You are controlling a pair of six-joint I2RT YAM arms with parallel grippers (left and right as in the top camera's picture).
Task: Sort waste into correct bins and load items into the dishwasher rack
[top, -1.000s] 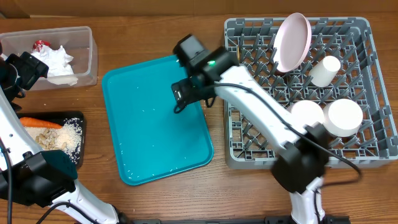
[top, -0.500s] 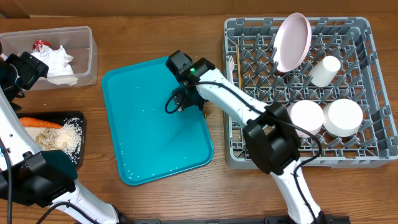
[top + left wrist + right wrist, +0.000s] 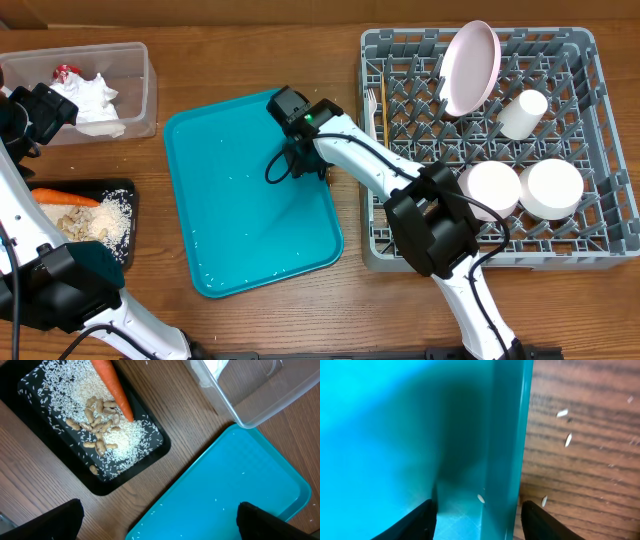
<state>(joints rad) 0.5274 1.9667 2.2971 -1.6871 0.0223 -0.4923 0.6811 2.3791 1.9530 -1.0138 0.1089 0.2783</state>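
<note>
My right gripper [image 3: 298,165] [image 3: 480,522] is open and straddles the right rim of the flat teal tray [image 3: 240,220] [image 3: 380,435]. The grey rack [image 3: 400,255] holds the pink plate [image 3: 470,65], cup [image 3: 523,112], two upturned bowls [image 3: 492,188] [image 3: 553,187], fork [image 3: 371,100] and stick [image 3: 381,112]. The clear tub [image 3: 142,60] [image 3: 260,400] holds the napkin [image 3: 95,100] and wrapper [image 3: 66,72]. The black tray [image 3: 125,187] [image 3: 125,477] holds the carrot [image 3: 65,197] [image 3: 112,385], rice [image 3: 112,220] and scraps [image 3: 97,425]. My left gripper [image 3: 45,110] [image 3: 160,525] is open and empty, high above the table.
A few loose rice grains [image 3: 562,412] lie on the wooden table beside the teal tray's rim and on the tray itself [image 3: 235,485]. The rack stands close to the tray's right edge.
My right arm has swung round and its gripper has dropped down and left onto the teal tray's right rim. The left arm has not moved.
</note>
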